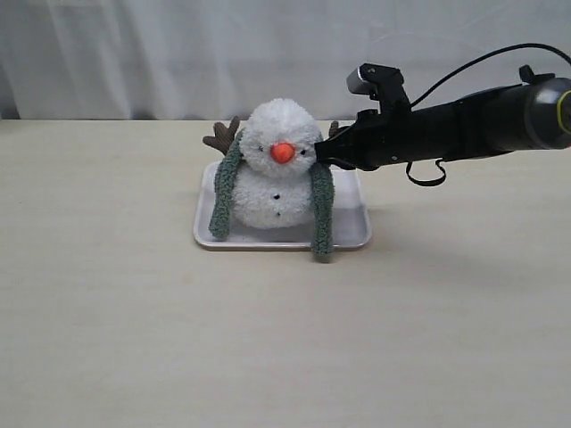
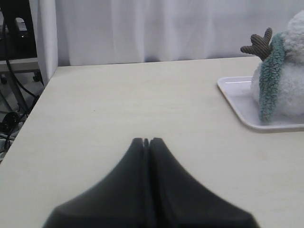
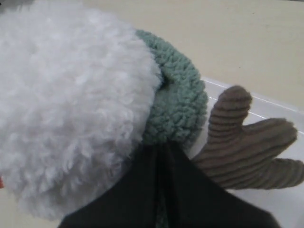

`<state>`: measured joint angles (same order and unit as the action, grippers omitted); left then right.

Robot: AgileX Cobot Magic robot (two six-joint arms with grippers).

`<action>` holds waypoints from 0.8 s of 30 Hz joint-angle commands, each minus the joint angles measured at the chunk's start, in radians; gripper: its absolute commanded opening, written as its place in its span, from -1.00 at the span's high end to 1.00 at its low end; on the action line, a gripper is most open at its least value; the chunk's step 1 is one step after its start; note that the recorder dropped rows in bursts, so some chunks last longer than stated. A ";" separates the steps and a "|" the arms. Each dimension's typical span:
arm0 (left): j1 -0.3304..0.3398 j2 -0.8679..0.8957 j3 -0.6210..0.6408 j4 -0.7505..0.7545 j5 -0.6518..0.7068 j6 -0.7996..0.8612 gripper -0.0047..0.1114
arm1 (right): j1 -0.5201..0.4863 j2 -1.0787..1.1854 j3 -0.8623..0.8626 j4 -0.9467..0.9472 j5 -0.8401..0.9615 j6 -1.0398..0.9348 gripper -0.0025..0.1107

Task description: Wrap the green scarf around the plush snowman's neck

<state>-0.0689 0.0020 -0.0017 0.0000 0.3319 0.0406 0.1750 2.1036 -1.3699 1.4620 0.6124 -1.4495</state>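
We are at a robotics laboratory bench: a pale table [image 1: 134,339] stands before a plain white curtain [image 1: 134,53] that closes off the background, and a black robot arm [image 1: 482,120] with a small camera [image 1: 375,82] mounted at its wrist reaches in from the right of the exterior view. Beyond the table's edge, in the left wrist view, we see a dark equipment frame [image 2: 16,26] and loose wiring [image 2: 9,121] trailing near the floor. The prop on the bench is a plush snowman [image 1: 277,178], staged on a white tray [image 1: 350,223].

The plush snowman [image 1: 277,192] is white, its nose [image 1: 282,152] orange, the scarf [image 1: 322,214] grey-green.
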 commanded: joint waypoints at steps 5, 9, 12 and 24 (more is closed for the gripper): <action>-0.002 -0.002 0.002 0.008 -0.019 -0.004 0.92 | -0.003 -0.031 -0.002 -0.013 0.014 -0.006 0.89; -0.002 -0.002 0.002 0.008 -0.019 -0.004 0.92 | -0.003 -0.077 -0.002 -0.013 -0.072 -0.025 0.89; -0.002 -0.002 0.002 0.008 -0.019 -0.004 0.92 | -0.003 -0.082 -0.002 -0.001 -0.177 -0.025 0.89; -0.002 -0.002 0.002 0.008 -0.017 -0.004 0.92 | 0.003 -0.016 -0.002 0.014 -0.074 -0.029 0.89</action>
<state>-0.0689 0.0020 -0.0017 0.0000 0.3319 0.0406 0.1774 2.0784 -1.3718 1.4698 0.5177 -1.4606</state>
